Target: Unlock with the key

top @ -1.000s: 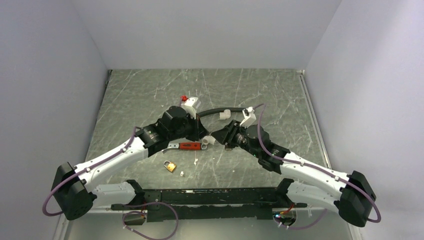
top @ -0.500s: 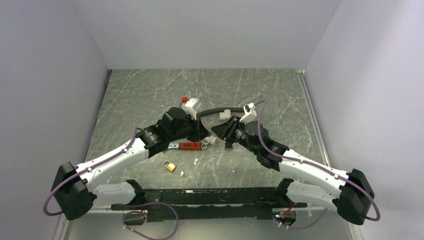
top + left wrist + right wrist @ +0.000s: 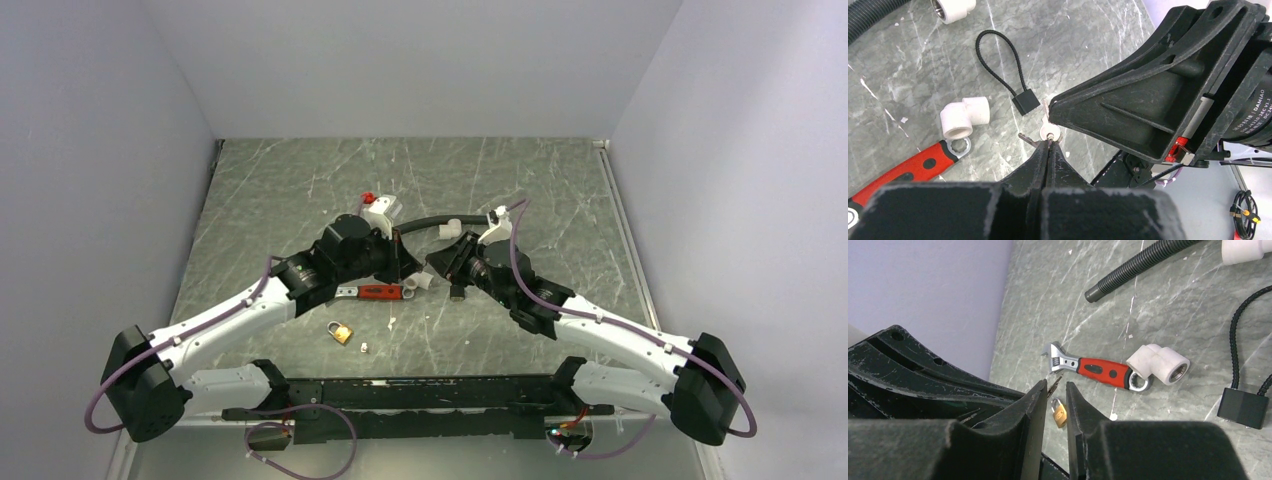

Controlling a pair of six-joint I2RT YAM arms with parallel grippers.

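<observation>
Pinching the key [image 3: 1049, 133], the left tool [image 3: 1049, 145] sits tight beside the right tool [image 3: 1054, 388].

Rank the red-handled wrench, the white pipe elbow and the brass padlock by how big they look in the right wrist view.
Largest to smallest:
1. red-handled wrench
2. white pipe elbow
3. brass padlock, clearly the smallest, partly hidden behind the fingers.

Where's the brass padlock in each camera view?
Top external: padlock lower middle, left of centre, nearer the bases than the wrench.
Left wrist: not in it.
Right wrist: padlock bottom centre, below the wrench.
Landmark: the wrench, in all three views.
</observation>
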